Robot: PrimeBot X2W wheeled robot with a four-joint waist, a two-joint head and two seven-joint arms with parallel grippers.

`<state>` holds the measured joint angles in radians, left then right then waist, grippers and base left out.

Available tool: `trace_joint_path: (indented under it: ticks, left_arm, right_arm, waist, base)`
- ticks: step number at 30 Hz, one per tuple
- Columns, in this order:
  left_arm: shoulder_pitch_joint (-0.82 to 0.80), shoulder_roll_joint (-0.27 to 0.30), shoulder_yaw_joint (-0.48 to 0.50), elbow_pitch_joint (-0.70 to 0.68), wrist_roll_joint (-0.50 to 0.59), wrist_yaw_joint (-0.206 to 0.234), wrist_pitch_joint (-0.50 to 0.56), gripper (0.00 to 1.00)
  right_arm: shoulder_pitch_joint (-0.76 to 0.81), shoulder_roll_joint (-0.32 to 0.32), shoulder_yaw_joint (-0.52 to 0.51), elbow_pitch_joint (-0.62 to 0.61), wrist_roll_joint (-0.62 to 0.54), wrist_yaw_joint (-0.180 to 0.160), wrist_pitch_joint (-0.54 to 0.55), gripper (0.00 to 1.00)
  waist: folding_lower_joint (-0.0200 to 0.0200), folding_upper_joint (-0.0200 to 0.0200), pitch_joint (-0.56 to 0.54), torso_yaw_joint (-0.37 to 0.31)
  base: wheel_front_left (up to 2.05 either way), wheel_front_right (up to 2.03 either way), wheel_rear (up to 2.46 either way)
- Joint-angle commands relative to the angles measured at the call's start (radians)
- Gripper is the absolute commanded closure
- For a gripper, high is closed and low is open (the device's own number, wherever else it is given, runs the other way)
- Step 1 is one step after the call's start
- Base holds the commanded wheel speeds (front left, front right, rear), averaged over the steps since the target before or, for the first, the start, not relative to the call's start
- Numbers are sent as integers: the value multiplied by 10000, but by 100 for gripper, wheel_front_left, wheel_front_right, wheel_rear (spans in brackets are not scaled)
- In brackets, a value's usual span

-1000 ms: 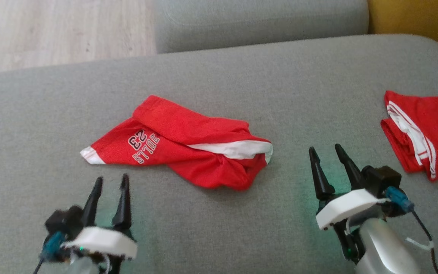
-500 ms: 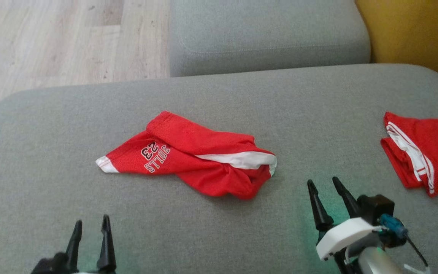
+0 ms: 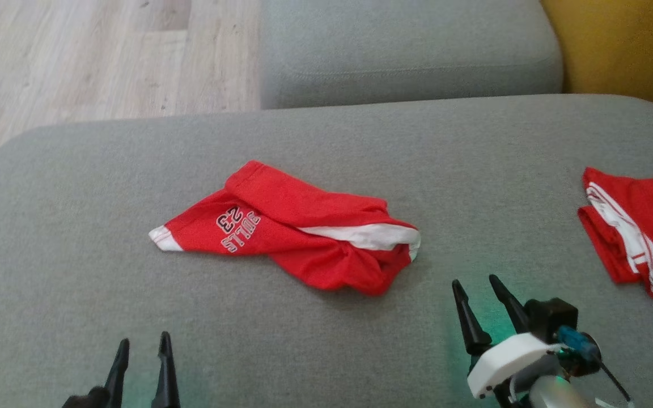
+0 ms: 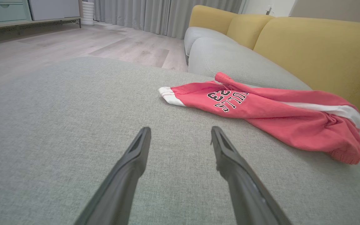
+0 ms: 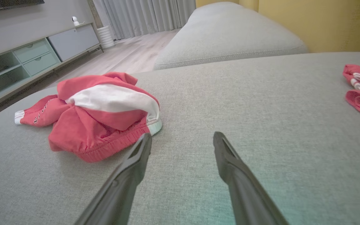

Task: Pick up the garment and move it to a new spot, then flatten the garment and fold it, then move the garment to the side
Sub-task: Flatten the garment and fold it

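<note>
**Positions by the clock**

Near the middle of the seat cushion (image 3: 326, 141): the garment (image 3: 292, 238). At 3 o'clock from it, well apart, by the edge of the seat: a second garment (image 3: 638, 232). At 7 o'clock, the left hand (image 3: 144, 338); at 5 o'clock, nearer, the right hand (image 3: 474, 279); both clear of the cloth. Behind the seat at 12 o'clock, a rear cushion (image 3: 411, 51); at 11 o'clock, floor (image 3: 77, 56); at 1 o'clock, backrest (image 3: 621, 45).

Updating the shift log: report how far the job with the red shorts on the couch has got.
Done: nothing yet. The red shorts lie crumpled on the grey cushion, waistband bunched.
In hand: nothing. The left gripper and right gripper are both open, empty and short of the shorts.
Left: pick up, move, flatten, fold, set aside.
Another red garment lies near the cushion's right edge, seemingly folded.
</note>
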<state>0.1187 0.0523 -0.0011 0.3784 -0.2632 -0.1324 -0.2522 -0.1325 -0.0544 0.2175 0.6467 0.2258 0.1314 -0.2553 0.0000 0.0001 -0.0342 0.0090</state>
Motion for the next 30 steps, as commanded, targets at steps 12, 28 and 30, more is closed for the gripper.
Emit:
trace_joint_path:
  ticks: [12,28,30]
  left_arm:
    - [-1222,-18,-654,-541,-353,18,-95,0]
    - [-1377,-19,-877,-687,-779,18,-95,0]
    - [-1381,-20,-968,-660,-829,18,-95,0]
  right_arm:
    - [-2426,41,398,1497,-703,-7,-65,0]
    - [-3641,-297,-648,1653,-1961,-7,-65,100]
    - [-4014,-465,-570,1198,-2114,-7,-65,100]
  waist:
    - [0,-1,1191,1317]
    - [0,-1,1303,1843]
    - [0,-1,1195,1877]
  base:
    - [0,0,0]
    - [0,0,0]
    - [0,0,0]
